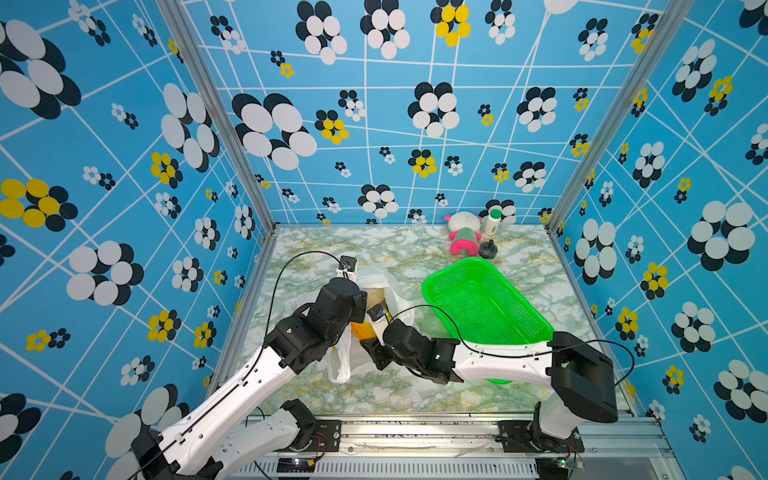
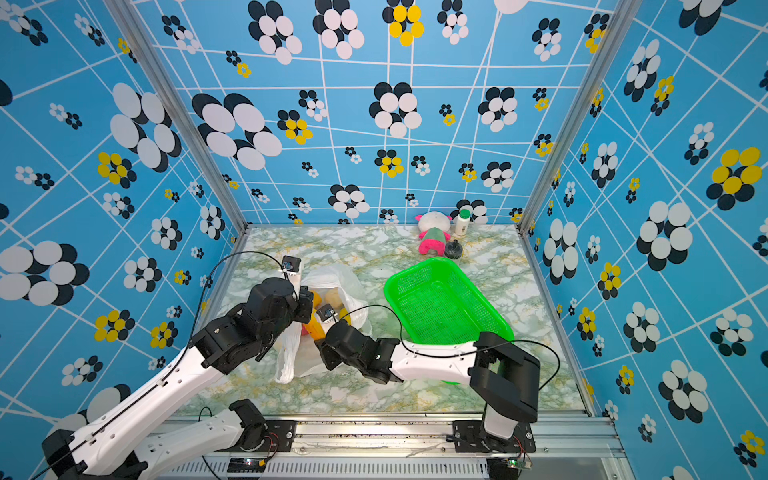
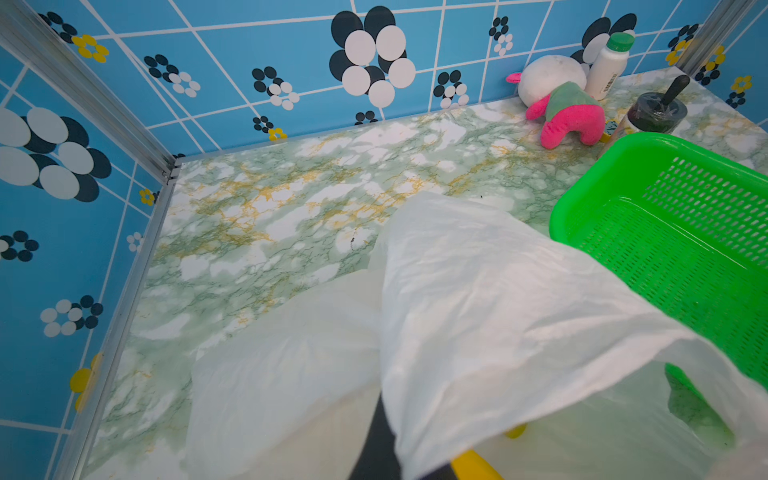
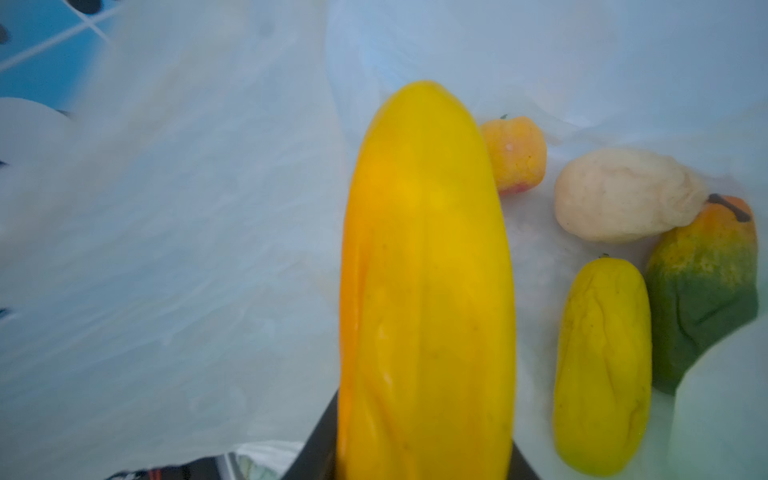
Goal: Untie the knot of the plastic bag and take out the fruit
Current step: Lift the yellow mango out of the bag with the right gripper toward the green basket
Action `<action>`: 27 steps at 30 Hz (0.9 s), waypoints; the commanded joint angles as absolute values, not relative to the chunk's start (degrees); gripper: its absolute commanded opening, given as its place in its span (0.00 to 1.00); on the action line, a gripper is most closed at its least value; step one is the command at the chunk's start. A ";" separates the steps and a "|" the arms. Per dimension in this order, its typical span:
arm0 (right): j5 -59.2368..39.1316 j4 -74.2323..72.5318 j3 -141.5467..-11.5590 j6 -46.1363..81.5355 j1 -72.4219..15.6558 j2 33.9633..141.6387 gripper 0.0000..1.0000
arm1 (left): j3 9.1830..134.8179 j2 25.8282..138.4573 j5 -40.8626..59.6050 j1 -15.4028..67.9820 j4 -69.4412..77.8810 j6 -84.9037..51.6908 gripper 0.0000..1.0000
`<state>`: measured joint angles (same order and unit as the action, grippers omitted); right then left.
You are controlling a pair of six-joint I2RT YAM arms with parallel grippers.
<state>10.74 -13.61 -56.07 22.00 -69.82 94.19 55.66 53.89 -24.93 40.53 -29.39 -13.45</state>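
Right gripper clamps a long yellow fruit inside the plastic bag — left gripper pinched tight on the bag's film.

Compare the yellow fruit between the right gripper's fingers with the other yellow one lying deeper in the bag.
The gripped yellow fruit sits in the right gripper; the loose yellow fruit lies free. The gripped yellow fruit looks smooth, orange-tinged down one edge; the loose yellow fruit is wrinkled, evenly lemon. Both are oblong and inside the plastic bag.
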 commanded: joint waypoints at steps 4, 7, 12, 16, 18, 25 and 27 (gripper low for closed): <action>6.13 -18.48 -47.94 17.09 -70.22 81.52 0.17 | 49.73 53.05 -20.17 39.38 -23.72 -15.38 0.00; 7.87 -14.55 -45.77 15.78 -70.22 75.46 0.14 | 51.32 55.39 -23.14 39.37 -25.06 -16.50 0.00; 16.28 -14.12 -36.46 13.49 -70.12 63.12 0.10 | 52.11 55.32 -28.80 39.28 -25.42 -19.44 0.00; 19.03 -15.83 -29.06 12.99 -69.56 51.10 0.10 | 51.45 51.92 -26.42 39.18 -24.13 -21.65 0.00; 22.86 -14.08 -27.57 12.73 -69.15 45.75 0.10 | 50.91 50.63 -22.75 39.10 -23.68 -21.35 0.00; 36.21 -0.22 -31.21 15.66 -62.21 40.78 0.04 | 49.30 48.56 -17.76 38.95 -21.90 -21.25 0.00; 36.42 2.98 -32.27 18.11 -58.99 40.53 0.03 | 46.17 46.51 -14.03 38.86 -17.04 -19.76 0.00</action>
<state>30.85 -4.19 -29.91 15.35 -61.58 41.08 49.08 48.77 -19.49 39.38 -21.50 -21.30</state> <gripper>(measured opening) 0.366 0.043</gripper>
